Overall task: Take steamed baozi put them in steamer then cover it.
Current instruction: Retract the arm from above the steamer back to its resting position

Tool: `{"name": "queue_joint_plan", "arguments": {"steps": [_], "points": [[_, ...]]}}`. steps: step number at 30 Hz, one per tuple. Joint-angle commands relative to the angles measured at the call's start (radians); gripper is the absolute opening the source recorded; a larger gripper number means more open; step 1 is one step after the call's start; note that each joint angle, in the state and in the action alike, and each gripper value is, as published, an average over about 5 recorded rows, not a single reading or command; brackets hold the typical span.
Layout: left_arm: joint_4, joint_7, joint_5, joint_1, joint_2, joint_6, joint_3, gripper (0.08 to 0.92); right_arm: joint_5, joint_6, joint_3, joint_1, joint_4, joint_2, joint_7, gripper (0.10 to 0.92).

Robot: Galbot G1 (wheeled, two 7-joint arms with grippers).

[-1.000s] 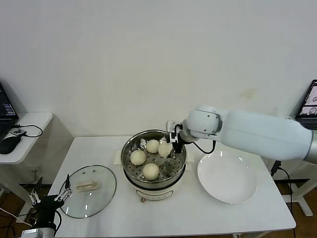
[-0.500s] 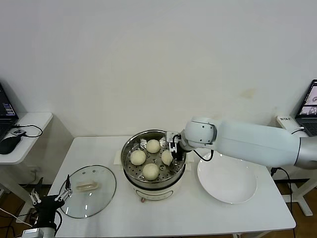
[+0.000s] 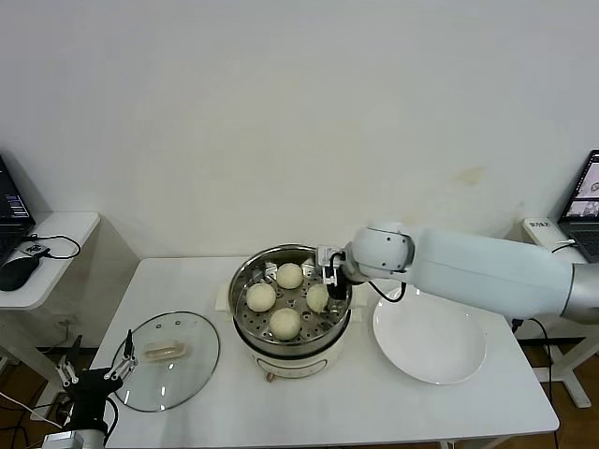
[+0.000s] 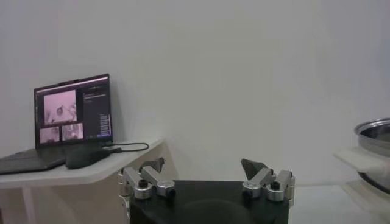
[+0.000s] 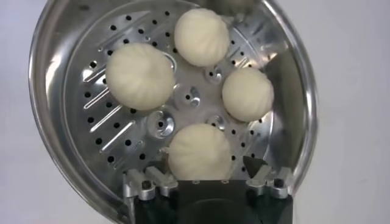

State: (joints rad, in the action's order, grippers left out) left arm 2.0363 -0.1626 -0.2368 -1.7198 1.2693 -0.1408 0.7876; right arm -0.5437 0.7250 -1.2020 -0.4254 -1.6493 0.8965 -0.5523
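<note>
The steamer stands mid-table, a shiny pot on a white base. Several cream baozi lie on its perforated tray: at the back, left, front and right. My right gripper hangs just above the right bun, near the pot's right rim. In the right wrist view the gripper is open, its fingers either side of that bun without squeezing it. The tray holds the other buns there too. My left gripper is parked low at the table's left front corner, open and empty.
The glass lid with a cream handle lies flat on the table's left. A bare white plate sits right of the steamer. A side table with a laptop and a mouse stands at far left.
My right gripper lowered the last baozi from above the rim onto the tray's right side and let go of it. The left arm has not moved.
</note>
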Motion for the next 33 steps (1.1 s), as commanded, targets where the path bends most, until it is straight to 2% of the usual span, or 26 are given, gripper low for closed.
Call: {"name": "queue_joint_plan", "arguments": {"steps": [1, 6, 9, 12, 15, 20, 26, 33], "points": [[-0.003, 0.0, -0.003, 0.002, -0.002, -0.001, 0.001, 0.823, -0.081, -0.026, 0.169, 0.045, -0.143, -0.168, 0.155, 0.822], [-0.011, -0.001, -0.001, 0.001, -0.006, -0.007, -0.001, 0.823, -0.132, -0.156, 0.453, 0.351, -0.301, -0.395, 0.396, 0.823], [-0.023, -0.004, 0.011, 0.003, -0.008, -0.008, -0.005, 0.823, -0.103, -0.3, 0.798, 0.745, -0.374, -0.499, 0.48, 0.823], [-0.041, -0.011, 0.048, 0.009, -0.011, -0.007, -0.01, 0.823, -0.051, -0.457, 1.236, 1.211, -0.411, -0.506, 0.526, 0.823], [-0.073, -0.018, 0.157, 0.024, -0.017, -0.013, -0.011, 0.823, 0.037, -0.596, 1.559, 1.557, -0.415, -0.416, 0.531, 0.823], [-0.174, -0.036, 0.511, 0.069, -0.05, -0.04, 0.011, 0.823, 0.16, -0.804, 1.883, 1.846, -0.416, -0.125, 0.485, 0.822], [-0.295, -0.096, 1.129, 0.075, -0.077, -0.139, 0.086, 0.823, 0.211, -0.934, 2.063, 2.013, -0.417, 0.087, 0.45, 0.823], [-0.34, -0.102, 1.465, 0.012, -0.098, -0.157, 0.078, 0.823, 0.218, -0.979, 2.148, 2.088, -0.41, 0.25, 0.476, 0.823]]}}
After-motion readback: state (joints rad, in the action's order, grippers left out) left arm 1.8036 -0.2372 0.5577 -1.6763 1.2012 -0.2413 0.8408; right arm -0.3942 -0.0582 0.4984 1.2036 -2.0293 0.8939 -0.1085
